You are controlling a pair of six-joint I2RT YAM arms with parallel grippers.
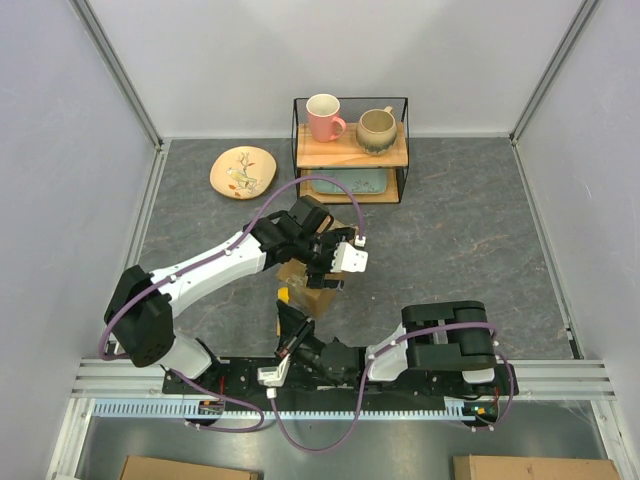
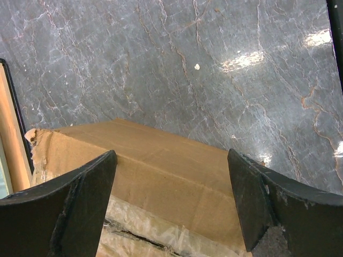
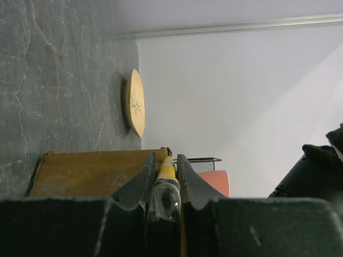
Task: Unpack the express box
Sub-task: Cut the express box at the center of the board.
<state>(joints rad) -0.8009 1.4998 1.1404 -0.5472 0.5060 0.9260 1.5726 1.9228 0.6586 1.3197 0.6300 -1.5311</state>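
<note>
My left jaws, wide, should pin the express box (image 2: 161, 176) squarely so my right jaws, gripping the yellow-black tool (image 3: 166, 175), slit the tape (image 2: 140, 235) cleanly.

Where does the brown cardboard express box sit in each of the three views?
Top external: brown cardboard express box at centre, partly under the left gripper.
Left wrist: box lower centre, between the fingers.
Right wrist: box at lower left.
Shared landmark: round yellow plate, beyond the box in the top and right wrist views; absent from left wrist.
</note>
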